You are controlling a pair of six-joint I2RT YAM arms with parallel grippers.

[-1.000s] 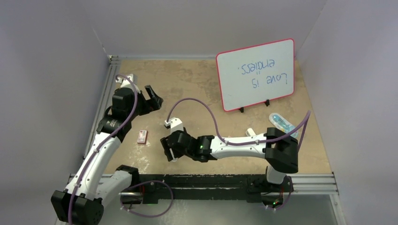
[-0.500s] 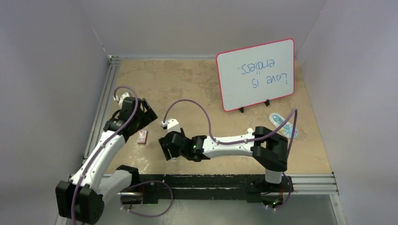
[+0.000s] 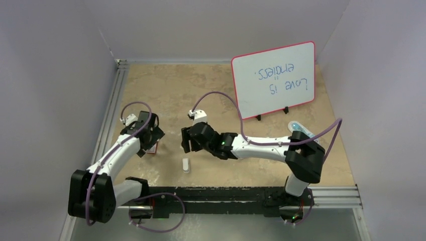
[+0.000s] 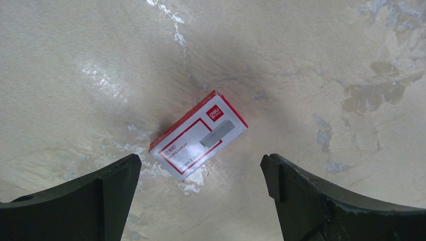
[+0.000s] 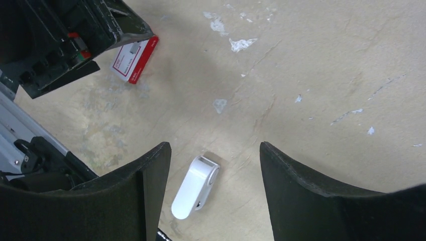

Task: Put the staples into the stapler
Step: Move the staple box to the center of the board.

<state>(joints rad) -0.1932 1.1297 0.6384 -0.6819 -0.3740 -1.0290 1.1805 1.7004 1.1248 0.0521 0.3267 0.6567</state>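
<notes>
A small red-and-white staple box (image 4: 198, 134) lies closed and flat on the table, so the staples inside are hidden. My left gripper (image 4: 201, 168) hangs open just above it, the box a little beyond its fingertips. From above, the left gripper (image 3: 148, 139) covers most of the box (image 3: 152, 149). The little white stapler (image 5: 196, 187) lies closed on the table, and my right gripper (image 5: 215, 148) hovers part open behind it without touching. In the top view the stapler (image 3: 186, 164) sits nearer the front edge than the right gripper (image 3: 186, 142). The box (image 5: 134, 61) also shows in the right wrist view.
A red-framed whiteboard (image 3: 274, 79) stands on feet at the back right. A blue-and-white object (image 3: 300, 129) lies by the right arm's elbow. Aluminium rails run along the left side (image 3: 108, 125) and the near edge (image 3: 331, 193).
My left gripper has swung down and towards the near edge, over the staple box. My right gripper has drawn back from the stapler, which stays on the table.
</notes>
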